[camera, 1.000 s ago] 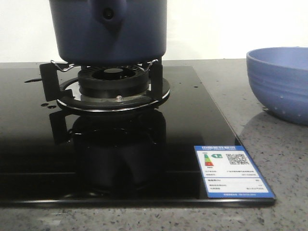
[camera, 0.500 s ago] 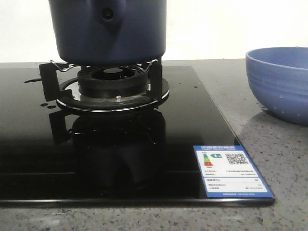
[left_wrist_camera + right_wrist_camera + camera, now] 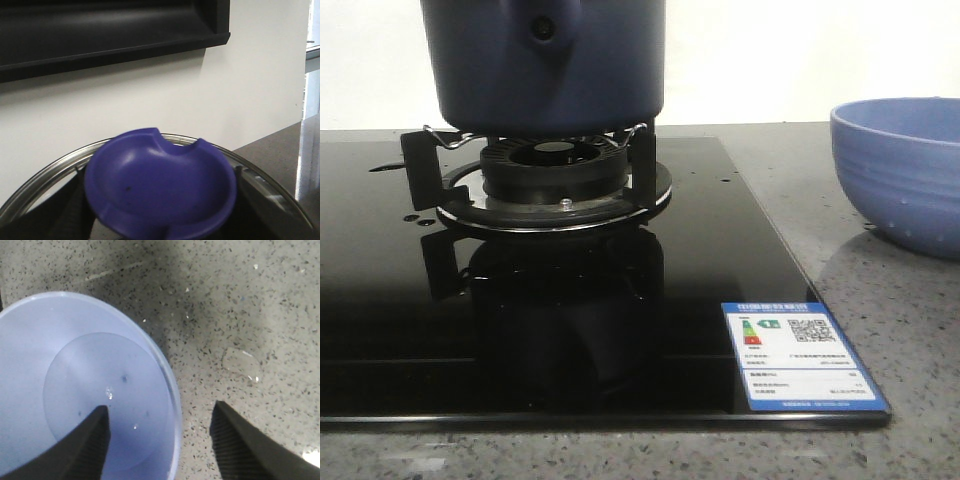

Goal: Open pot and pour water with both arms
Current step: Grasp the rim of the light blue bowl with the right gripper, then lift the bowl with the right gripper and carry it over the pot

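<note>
The dark navy pot (image 3: 545,70) stands on the burner's trivet, its side stub with a round hole (image 3: 544,28) facing me; its top is out of frame. In the left wrist view, my left gripper (image 3: 160,222) is shut on the lid's blue dished knob (image 3: 160,185), with the lid's steel rim (image 3: 45,175) curving round it and the wall behind. My right gripper (image 3: 160,440) is open, straddling the rim of the periwinkle bowl (image 3: 75,380): one finger (image 3: 85,450) is over its inside, the other (image 3: 240,445) over the counter. Neither gripper shows in the front view.
The gas burner (image 3: 555,165) sits on a black glass hob (image 3: 380,300) with a blue energy label (image 3: 803,355) at its front right corner. The periwinkle bowl (image 3: 900,170) stands on the speckled counter (image 3: 880,310) to the hob's right. A few drops lie in the bowl.
</note>
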`<state>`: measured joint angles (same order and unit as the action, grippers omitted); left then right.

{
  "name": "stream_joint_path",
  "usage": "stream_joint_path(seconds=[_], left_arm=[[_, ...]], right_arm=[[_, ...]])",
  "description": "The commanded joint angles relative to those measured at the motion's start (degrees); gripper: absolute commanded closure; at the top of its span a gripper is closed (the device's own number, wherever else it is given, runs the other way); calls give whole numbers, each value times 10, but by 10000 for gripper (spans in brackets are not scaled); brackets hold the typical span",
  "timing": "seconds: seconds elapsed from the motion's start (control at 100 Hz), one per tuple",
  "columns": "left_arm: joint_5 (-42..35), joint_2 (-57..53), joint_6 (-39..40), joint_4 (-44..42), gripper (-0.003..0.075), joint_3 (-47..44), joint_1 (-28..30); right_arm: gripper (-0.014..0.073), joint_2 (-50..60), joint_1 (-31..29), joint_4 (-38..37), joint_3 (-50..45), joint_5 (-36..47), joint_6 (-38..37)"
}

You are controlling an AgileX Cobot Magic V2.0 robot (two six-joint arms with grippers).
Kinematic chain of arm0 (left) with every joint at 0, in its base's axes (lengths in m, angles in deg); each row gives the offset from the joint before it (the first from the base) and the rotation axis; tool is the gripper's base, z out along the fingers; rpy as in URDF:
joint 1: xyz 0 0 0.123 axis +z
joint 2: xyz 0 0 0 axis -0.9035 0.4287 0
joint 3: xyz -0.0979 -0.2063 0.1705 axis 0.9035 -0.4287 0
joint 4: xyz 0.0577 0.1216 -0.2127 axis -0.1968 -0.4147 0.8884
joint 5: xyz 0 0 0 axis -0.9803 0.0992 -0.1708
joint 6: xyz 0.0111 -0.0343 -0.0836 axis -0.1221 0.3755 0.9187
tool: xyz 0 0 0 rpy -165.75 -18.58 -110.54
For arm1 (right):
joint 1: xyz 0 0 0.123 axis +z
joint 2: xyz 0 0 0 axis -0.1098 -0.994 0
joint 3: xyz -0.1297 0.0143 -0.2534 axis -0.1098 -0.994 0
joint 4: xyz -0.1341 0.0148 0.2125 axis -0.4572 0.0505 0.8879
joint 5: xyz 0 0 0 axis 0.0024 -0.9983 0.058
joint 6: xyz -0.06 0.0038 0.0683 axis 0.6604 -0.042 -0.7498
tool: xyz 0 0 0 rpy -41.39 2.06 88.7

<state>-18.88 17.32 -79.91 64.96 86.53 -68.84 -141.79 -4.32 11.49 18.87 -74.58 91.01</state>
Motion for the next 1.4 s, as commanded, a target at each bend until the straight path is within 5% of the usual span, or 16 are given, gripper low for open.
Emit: stream_joint_path(seconds=[0.0,0.66,0.9,1.39], left_arm=[[-7,-8,6,37,489,18,-7],[-7,-8,6,53,489,18,-10],[-7,-8,6,53,489,18,-10],[-18,-8,6,57,489,18,-10]], right_arm=[[244,-1,-4,7,20,20,-2],[307,-48,-4,23,-41,64,-2],[666,-40,-4,51,-38,70,24],[655,-41,34,68,157,-3,31]])
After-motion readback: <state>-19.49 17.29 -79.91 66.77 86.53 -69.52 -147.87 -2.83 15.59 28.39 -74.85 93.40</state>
